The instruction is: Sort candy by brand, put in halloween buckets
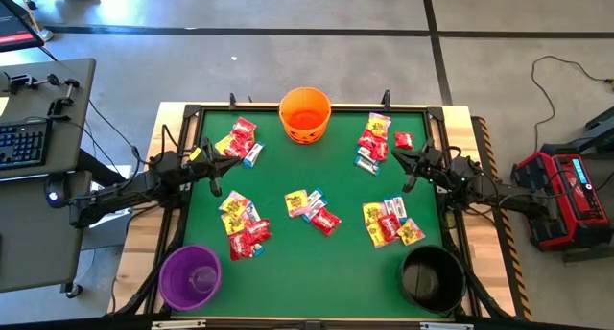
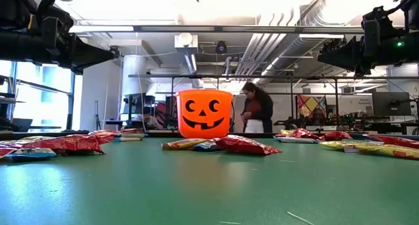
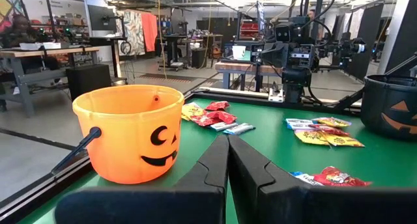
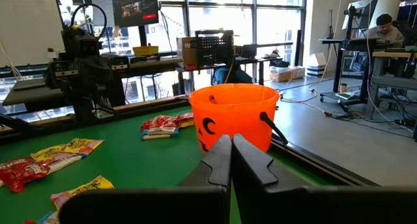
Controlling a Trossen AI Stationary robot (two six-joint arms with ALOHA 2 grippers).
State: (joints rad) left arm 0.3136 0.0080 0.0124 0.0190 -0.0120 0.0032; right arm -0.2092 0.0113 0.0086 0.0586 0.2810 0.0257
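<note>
Light: bright, from ceiling lamps and big windows.
Shadows: soft, faint.
Blur: the near green table point(image 2: 209, 192) looks fuzzy.

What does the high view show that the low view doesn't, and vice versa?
High view only: the small round purple plastic bucket and the small round black plastic bucket at the table's near corners, and a keyboard on a side desk.

Low view only: a person standing in the room behind.

Both: both shut robot hands, left hand and right hand, the small round orange plastic bucket, the green table mat and the small flat candy packets scattered on it.
</note>
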